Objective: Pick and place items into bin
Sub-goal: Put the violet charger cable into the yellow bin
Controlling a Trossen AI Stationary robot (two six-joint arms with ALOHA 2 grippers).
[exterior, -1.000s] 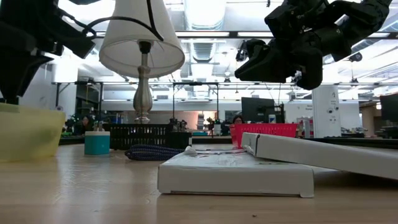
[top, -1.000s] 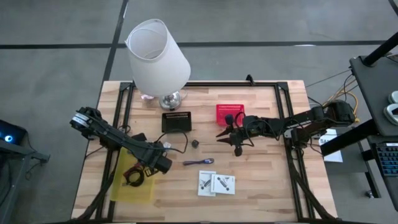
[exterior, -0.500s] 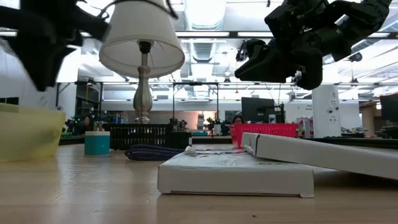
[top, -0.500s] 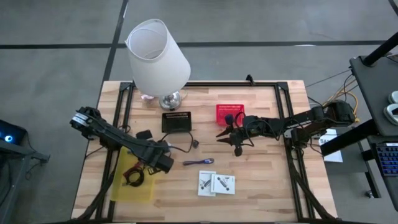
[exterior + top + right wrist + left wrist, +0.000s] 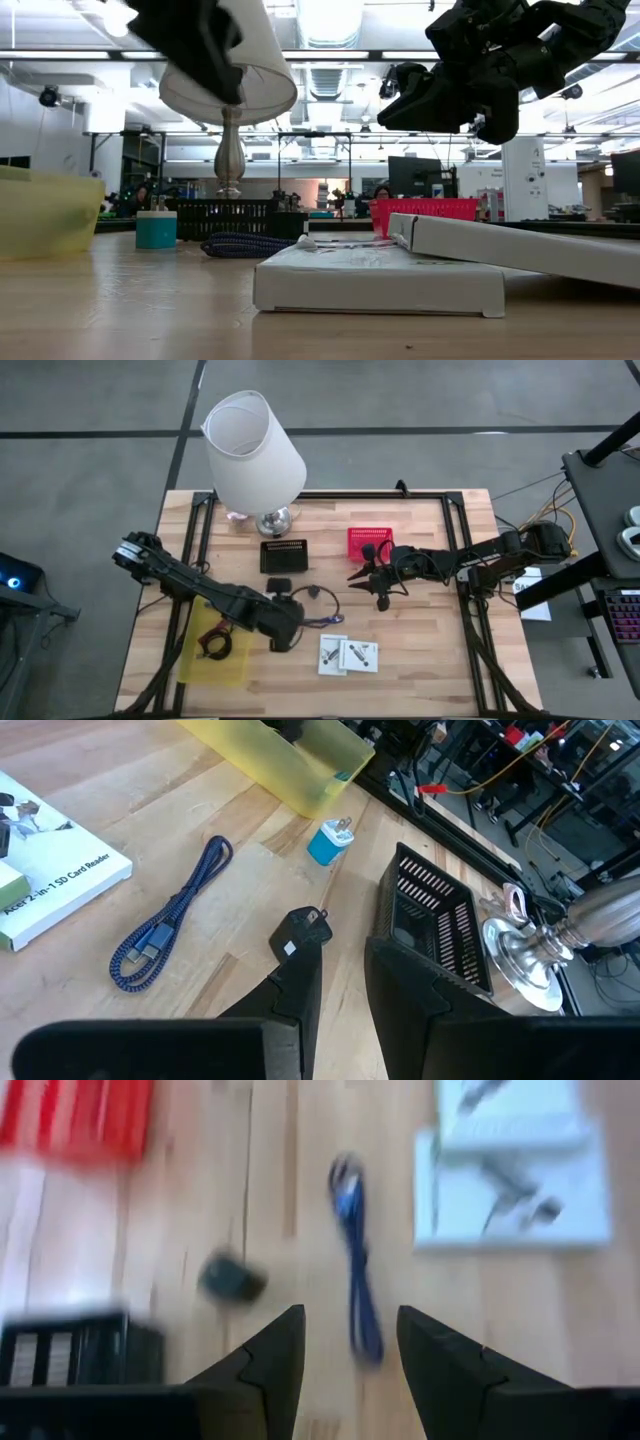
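Your left gripper has its fingers parted over the wood table, blue cable right ahead between them, small dark piece beside it, white packets beyond.

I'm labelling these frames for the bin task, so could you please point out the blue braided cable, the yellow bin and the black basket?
blue braided cable (image 5: 170, 915): right wrist view, middle of the folded bundle.
yellow bin (image 5: 285, 760): right wrist view, near side wall.
black basket (image 5: 284, 556): high view, centre of its slatted top.
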